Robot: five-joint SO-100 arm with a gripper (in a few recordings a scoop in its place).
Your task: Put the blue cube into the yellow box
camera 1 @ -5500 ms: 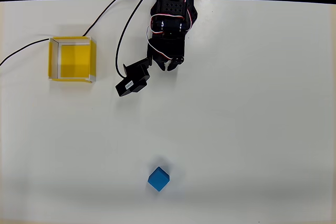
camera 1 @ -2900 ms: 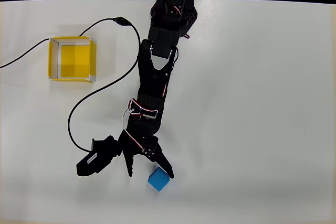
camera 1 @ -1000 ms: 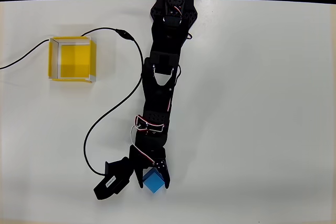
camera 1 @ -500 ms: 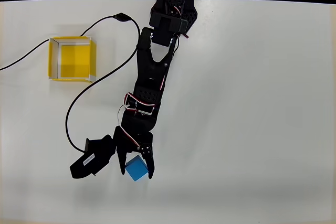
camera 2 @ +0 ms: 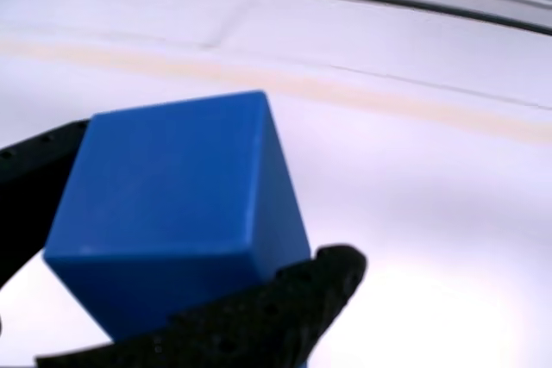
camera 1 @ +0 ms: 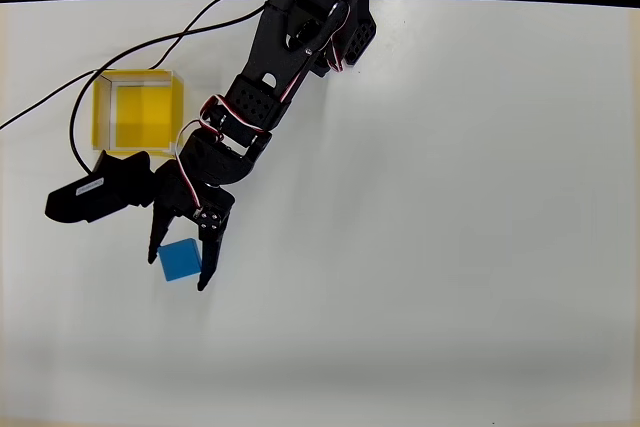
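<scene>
— Two black fingers [camera 1: 207,252] of your hand [camera 1: 180,261] sit either side of the small, matte, bright blue cube [camera 1: 180,260] in the overhead view, clamped on it. Do you see the same from the wrist?

— You do. In the wrist view the blue cube [camera 2: 177,230] is large and close, tilted with one edge facing the camera, one dark finger [camera 2: 30,187] pressed to its left face and the other [camera 2: 259,321] under its lower right.

— Where does that put you against the square, shallow, open-topped yellow box [camera 1: 138,111]?

— Your cube is below the box in the overhead view and a little to its right, well apart from it, over the white surface [camera 1: 450,197].

— Anything else near you?

— Your black wrist camera block [camera 1: 95,192] juts left of the hand, and a black cable [camera 1: 60,97] runs past the box's upper left corner.
</scene>
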